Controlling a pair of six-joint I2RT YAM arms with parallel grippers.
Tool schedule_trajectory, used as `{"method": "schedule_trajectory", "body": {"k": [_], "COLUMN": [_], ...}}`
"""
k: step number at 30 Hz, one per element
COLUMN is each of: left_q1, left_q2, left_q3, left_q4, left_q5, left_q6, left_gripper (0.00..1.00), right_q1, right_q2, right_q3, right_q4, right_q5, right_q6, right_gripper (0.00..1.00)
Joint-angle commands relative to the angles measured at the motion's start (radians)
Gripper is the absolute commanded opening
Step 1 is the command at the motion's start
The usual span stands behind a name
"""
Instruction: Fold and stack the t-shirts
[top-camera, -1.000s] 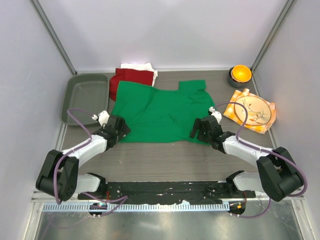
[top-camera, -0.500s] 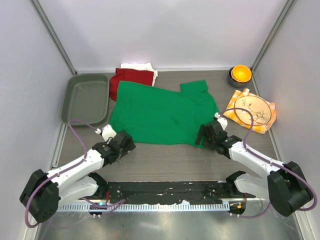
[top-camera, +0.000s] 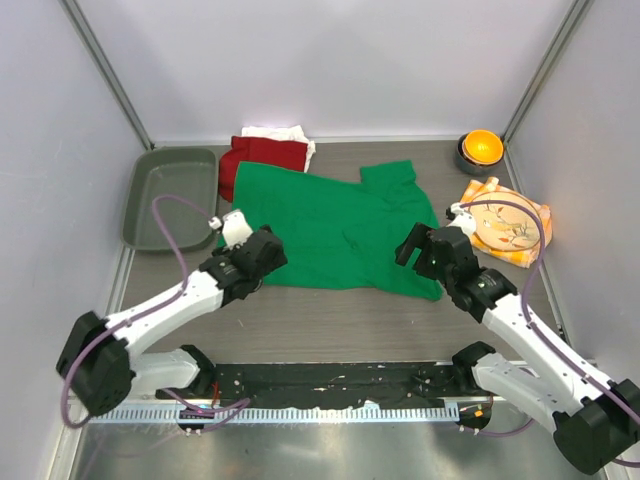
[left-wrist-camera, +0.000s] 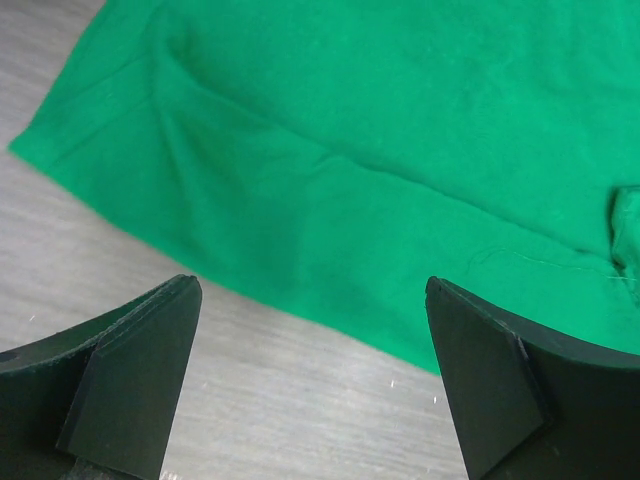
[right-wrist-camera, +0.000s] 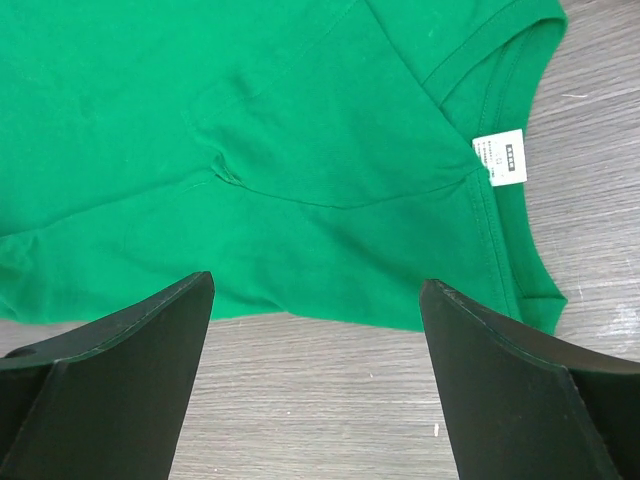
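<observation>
Green t-shirt (top-camera: 330, 225): we see it spread out, a little creased, in the middle of the table (top-camera: 340, 325).
Neck label (right-wrist-camera: 500, 158): small and white, we find it at the collar, which lies at the shirt's right end.
Dark red t-shirt (top-camera: 262, 160): it lies bunched at the far side, and the green shirt's far left corner overlaps its near edge.
White t-shirt (top-camera: 275, 132): we see only a strip of it behind the red one, against the back wall.
Left claw (top-camera: 268, 250): released, with its fingers wide apart over the near left hem of the green shirt; we see nothing between them.
Right claw (top-camera: 418, 248): also released, spread over the near right edge of the green shirt, short of the collar and holding nothing.
Tray (top-camera: 170, 195): grey-green, it sits at the far left, just beside the red shirt.
Plate (top-camera: 505, 220): it rests on an orange checked napkin (top-camera: 468, 225) at the right, apart from the shirts.
Bowl (top-camera: 480, 148): it stands in the far right corner with something orange inside.
</observation>
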Motion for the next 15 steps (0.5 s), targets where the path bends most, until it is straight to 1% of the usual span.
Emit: {"method": "schedule_trajectory", "body": {"k": [1,6,9,12,14,15], "left_q1": [-0.001,0.012,0.027,0.045,0.044,0.044], "left_q2": [0.149,0.294,0.333,0.379,0.382,0.39], "left_q3": [0.07,0.08,0.062,0.01,-0.012,-0.024], "left_q4": [0.166,0.315,0.398,0.468,0.475,0.487], "left_q5": [-0.024,-0.015,-0.009,0.051,0.078,0.115], "left_q6": [0.096,0.144,0.164,0.158,0.139,0.126], "left_gripper": [1.0,1.0,1.0,1.0,1.0,1.0], "right_q1": [0.006,0.006,0.006,0.004,0.006,0.006], "right_q2": [0.046,0.046,0.031,0.017,0.014,0.011], "right_q3": [0.031,-0.004,-0.027,-0.039,-0.038,-0.035], "right_q4": [0.046,0.078,0.09,0.073,0.066,0.063], "right_q5": [-0.019,-0.036,-0.042,-0.044,-0.042,-0.042], "right_q6": [-0.024,-0.021,-0.021,-0.028,-0.035,-0.035], "right_gripper": [0.9,0.9,0.9,0.9,0.9,0.9]}}
